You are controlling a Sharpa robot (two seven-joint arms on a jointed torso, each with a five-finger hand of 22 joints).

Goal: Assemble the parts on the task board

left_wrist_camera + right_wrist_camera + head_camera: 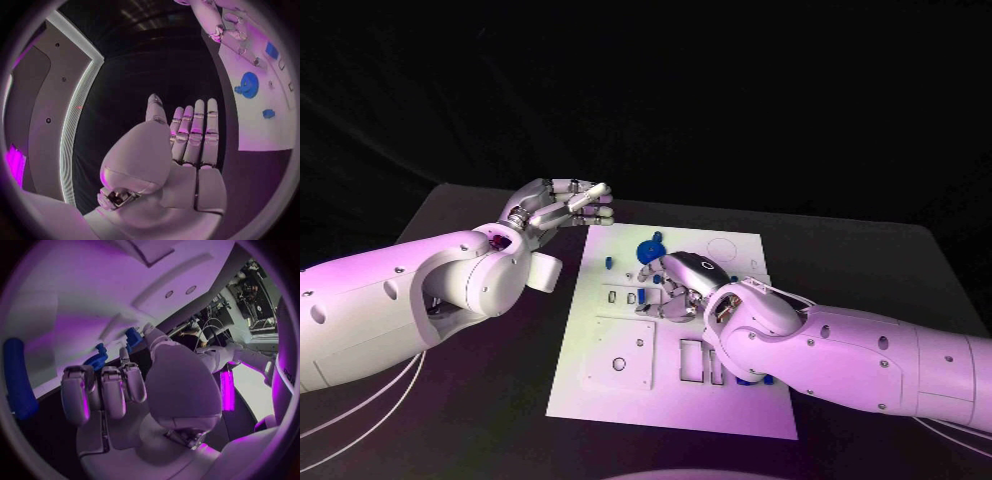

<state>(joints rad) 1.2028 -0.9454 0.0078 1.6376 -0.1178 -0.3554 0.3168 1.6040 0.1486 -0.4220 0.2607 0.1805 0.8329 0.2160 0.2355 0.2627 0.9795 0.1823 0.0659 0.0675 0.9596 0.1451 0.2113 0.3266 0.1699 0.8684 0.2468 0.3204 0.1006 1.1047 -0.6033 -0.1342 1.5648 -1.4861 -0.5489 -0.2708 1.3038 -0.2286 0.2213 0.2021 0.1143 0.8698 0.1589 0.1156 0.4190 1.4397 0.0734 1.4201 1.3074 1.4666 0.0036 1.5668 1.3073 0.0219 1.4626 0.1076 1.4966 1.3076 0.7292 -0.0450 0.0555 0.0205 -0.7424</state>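
Left hand (564,208) sits upper left of centre in the head view, just off the board's top-left corner, over the dark desk (473,420). Its fingers are straight and side by side, flat palm, holding nothing (left wrist view (187,145) shows the same).

Board (610,400): flat white rectangular plate, long axis running from near edge to far edge, slightly tilted in frame, matte, with rectangular and round cutouts. Round blue part (651,249), gear-like, lies flat near the board's top edge; in the left wrist view it is a toothed disc (249,84) with a small blue block (269,113) apart from it.

Right hand (678,285) is over the board's middle, fingers curled well above the plate; can't tell if it holds anything. A blue part (750,380) peeks out under the right forearm.
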